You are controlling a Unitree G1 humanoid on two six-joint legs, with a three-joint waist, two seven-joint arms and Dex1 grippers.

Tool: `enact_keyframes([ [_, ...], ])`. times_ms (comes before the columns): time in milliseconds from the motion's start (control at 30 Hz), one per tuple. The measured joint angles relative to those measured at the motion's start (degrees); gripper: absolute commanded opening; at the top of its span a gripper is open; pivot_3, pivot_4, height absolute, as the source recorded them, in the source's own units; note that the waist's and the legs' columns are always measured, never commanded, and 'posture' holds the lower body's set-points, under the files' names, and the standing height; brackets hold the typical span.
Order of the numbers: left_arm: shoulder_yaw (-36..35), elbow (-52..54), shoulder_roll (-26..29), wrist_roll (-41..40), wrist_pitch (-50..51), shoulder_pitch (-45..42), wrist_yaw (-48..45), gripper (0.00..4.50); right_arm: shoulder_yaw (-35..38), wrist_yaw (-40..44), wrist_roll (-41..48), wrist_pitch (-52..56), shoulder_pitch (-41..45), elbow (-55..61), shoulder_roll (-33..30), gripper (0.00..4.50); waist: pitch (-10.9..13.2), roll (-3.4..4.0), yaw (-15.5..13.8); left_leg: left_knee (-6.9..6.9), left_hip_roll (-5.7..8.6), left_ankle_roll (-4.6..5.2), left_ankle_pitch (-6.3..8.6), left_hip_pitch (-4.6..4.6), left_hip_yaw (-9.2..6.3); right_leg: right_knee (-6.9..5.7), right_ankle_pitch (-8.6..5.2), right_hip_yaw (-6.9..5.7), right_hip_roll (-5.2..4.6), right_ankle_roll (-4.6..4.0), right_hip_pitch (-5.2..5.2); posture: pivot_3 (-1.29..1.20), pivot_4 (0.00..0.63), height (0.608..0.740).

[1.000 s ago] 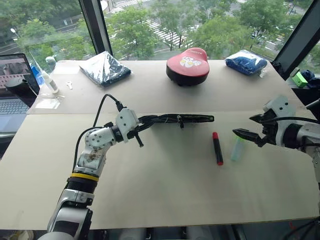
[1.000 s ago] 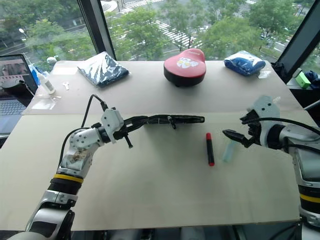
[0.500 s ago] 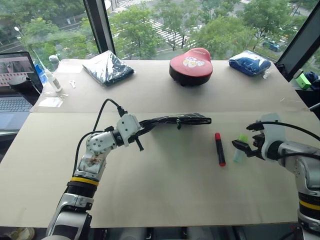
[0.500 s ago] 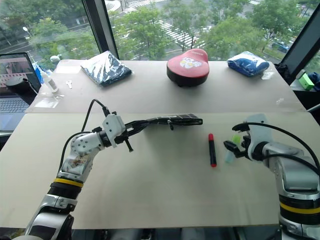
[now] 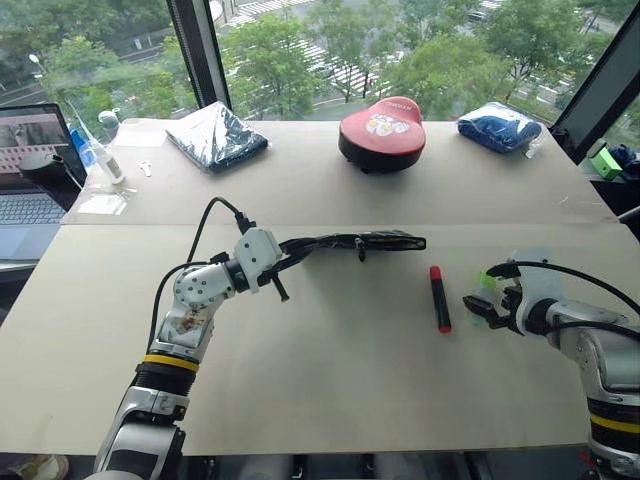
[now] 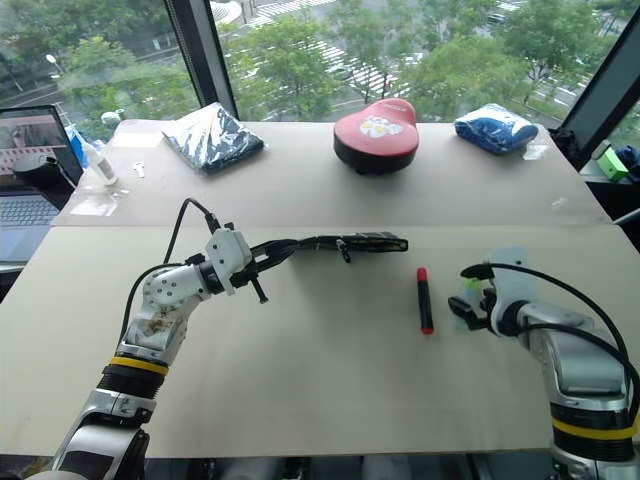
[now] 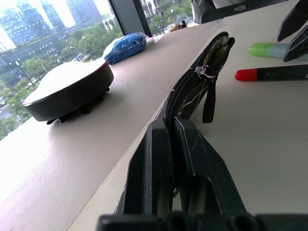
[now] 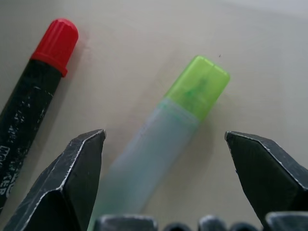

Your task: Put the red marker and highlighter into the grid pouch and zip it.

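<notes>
My left tool [image 5: 283, 262] is clamped on the pouch [image 5: 366, 240]; my right tool [image 8: 163, 159], jaws apart, straddles the highlighter [image 8: 168, 125] beside the marker [image 5: 438, 297].

Marker [image 5: 437, 297] beside highlighter [image 8: 169, 132]; pouch [image 5: 360, 241] raised.

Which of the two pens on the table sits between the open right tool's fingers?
The highlighter, pale-bodied with a green cap. The red marker lies beside it, outside the right tool.

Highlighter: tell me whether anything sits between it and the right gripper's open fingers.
Nothing visible does. The highlighter lies bare on the table between the right gripper's spread fingers. The red marker lies beside it, outside the gap.
</notes>
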State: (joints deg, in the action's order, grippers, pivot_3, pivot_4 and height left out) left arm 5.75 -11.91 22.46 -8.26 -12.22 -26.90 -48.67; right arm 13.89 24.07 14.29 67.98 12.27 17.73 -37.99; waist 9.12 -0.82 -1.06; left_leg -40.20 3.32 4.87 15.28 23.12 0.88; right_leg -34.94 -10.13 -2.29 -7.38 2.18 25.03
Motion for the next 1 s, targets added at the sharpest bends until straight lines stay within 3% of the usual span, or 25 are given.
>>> enact_keyframes([
  [33,0.01,0.0,-0.07,0.02,0.0,0.0,0.13,0.0,0.07,-0.42,0.0,-0.21,0.0,-0.3,0.55,4.4,-0.02,-0.03,0.08,0.0,-0.01,0.02,0.01,-0.06,0.0,0.0,0.0,0.0,0.01,0.0,-0.06,0.0,0.15,0.74],
  [133,0.01,0.0,-0.35,0.05,0.0,0.0,0.46,0.0,0.05,-0.71,0.01,-1.48,-0.31,-1.11,1.15,3.64,-0.04,-0.06,0.15,0.0,-0.02,0.1,0.06,-0.3,-0.02,0.04,-0.01,-0.02,0.03,0.02,-0.33,0.0,0.15,0.74],
  [400,0.01,0.0,-0.46,0.06,0.01,0.0,0.88,0.0,0.5,-0.77,0.02,-4.6,-1.78,-3.2,1.34,1.01,-0.04,-0.07,-0.69,-0.02,0.01,0.21,0.14,-0.68,-0.14,0.27,-0.05,-0.05,0.03,0.09,-0.86,0.0,0.15,0.74],
  [733,0.0,0.11,-0.12,-0.02,0.69,-0.12,0.81,0.0,0.18,-0.61,-1.33,-12.33,-0.22,-7.69,-0.39,1.01,-0.02,-0.03,-0.91,-0.01,0.05,0.19,0.12,-0.59,-0.09,0.2,-0.05,0.03,0.03,0.09,-0.69,0.0,0.15,0.74],
  [1000,0.67,0.16,-0.07,0.25,1.16,-0.52,0.42,0.0,0.06,18.26,7.36,-20.62,6.18,2.07,-12.01,1.01,0.06,0.06,-0.11,0.16,-0.13,0.13,0.09,-0.51,-0.18,0.42,-0.06,-0.07,0.2,0.09,-0.69,0.0,0.15,0.74],
])
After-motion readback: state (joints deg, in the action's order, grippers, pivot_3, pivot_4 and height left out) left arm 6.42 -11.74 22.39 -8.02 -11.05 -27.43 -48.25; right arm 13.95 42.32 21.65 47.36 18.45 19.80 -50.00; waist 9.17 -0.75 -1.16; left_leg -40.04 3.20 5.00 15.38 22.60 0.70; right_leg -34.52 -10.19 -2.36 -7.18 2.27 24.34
